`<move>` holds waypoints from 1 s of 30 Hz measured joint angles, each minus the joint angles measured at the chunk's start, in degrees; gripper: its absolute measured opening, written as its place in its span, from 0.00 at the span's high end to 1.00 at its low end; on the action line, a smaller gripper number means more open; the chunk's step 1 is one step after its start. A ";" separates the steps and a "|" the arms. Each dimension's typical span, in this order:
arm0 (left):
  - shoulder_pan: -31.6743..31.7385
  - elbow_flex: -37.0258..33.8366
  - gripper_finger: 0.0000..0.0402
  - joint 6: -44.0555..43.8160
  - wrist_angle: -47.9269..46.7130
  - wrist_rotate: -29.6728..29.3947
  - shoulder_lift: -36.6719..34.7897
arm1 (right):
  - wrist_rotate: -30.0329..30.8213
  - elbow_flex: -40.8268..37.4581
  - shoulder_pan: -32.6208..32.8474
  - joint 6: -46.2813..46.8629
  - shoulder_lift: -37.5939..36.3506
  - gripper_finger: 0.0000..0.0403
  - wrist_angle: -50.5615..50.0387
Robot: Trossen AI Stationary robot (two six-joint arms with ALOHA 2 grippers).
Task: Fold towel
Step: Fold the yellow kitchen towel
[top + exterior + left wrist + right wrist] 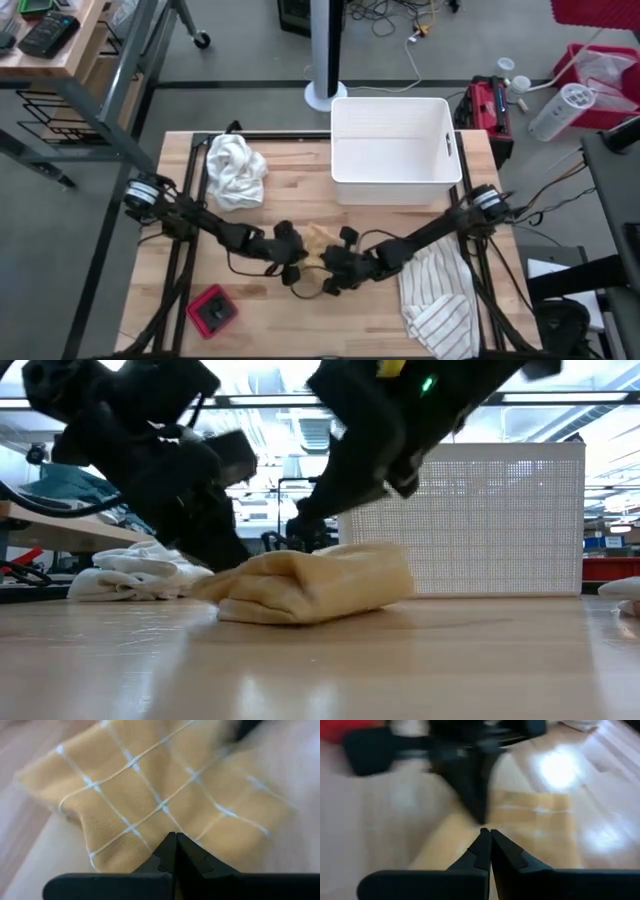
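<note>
Basically both pincers meet mid-table at the towel (318, 240). Left pincer (175, 836) is closed, tips at the near edge, cloth lying straight ahead of it. Right pincer (485, 832) is closed too, tips at the opposite edge. Towel sits bunched between them on the table (290, 330); whether either one actually pinches cloth, cannot tell.
</note>
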 joint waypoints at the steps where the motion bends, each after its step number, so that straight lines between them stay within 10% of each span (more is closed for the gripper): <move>1: 0.12 0.93 1.00 -1.38 -1.62 -0.26 0.52 | -0.13 -0.37 0.86 0.15 -0.59 1.00 -0.07; 30: 0.39 0.66 1.00 -5.71 -2.59 -9.86 -4.96 | -0.69 -1.60 3.69 5.03 5.36 1.00 6.37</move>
